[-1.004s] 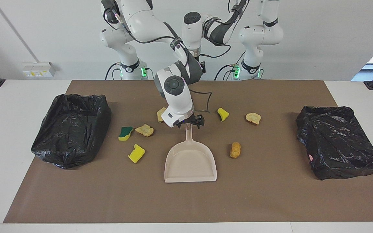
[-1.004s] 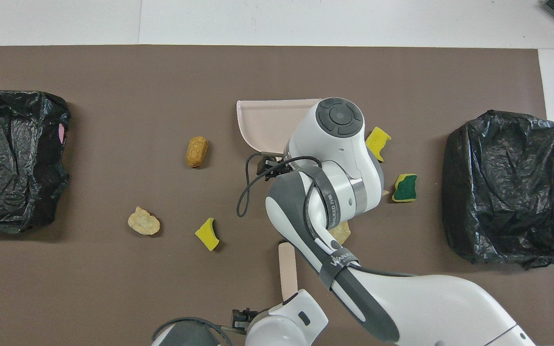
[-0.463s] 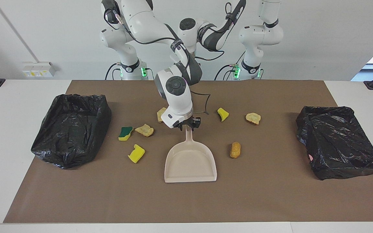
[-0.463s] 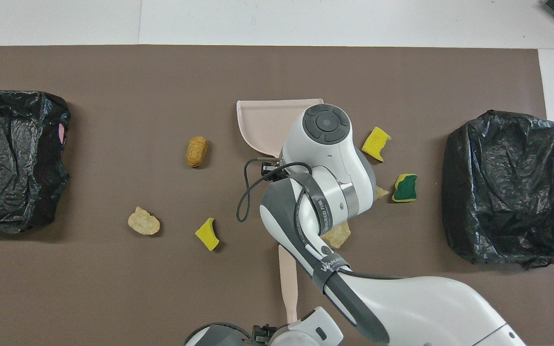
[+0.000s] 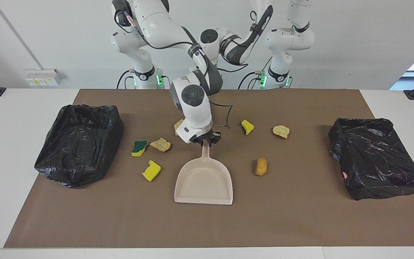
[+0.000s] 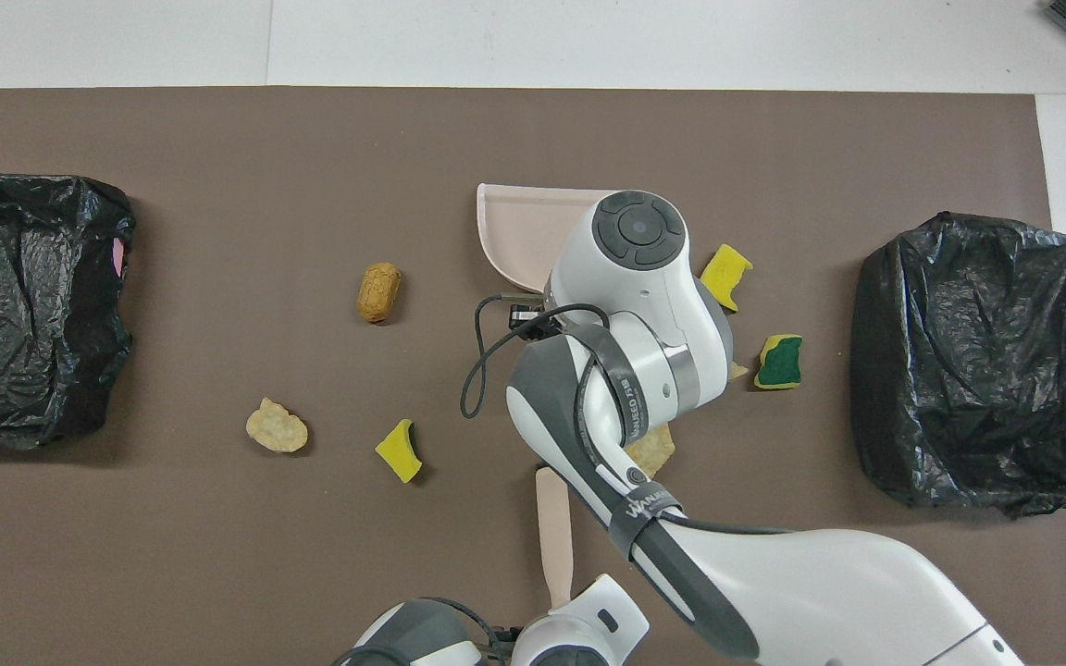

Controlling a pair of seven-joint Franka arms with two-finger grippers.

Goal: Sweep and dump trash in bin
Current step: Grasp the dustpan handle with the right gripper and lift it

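With twelve o'clock toward the robots, the right gripper is clenched on the handle of the dustpan at mid-mat. The trash lies loose around the dustpan, four scraps at ten to eleven o'clock and three at one to three. The left gripper is at the robots' end of the brush; its grip cannot be told. Black bins sit at nine and three.
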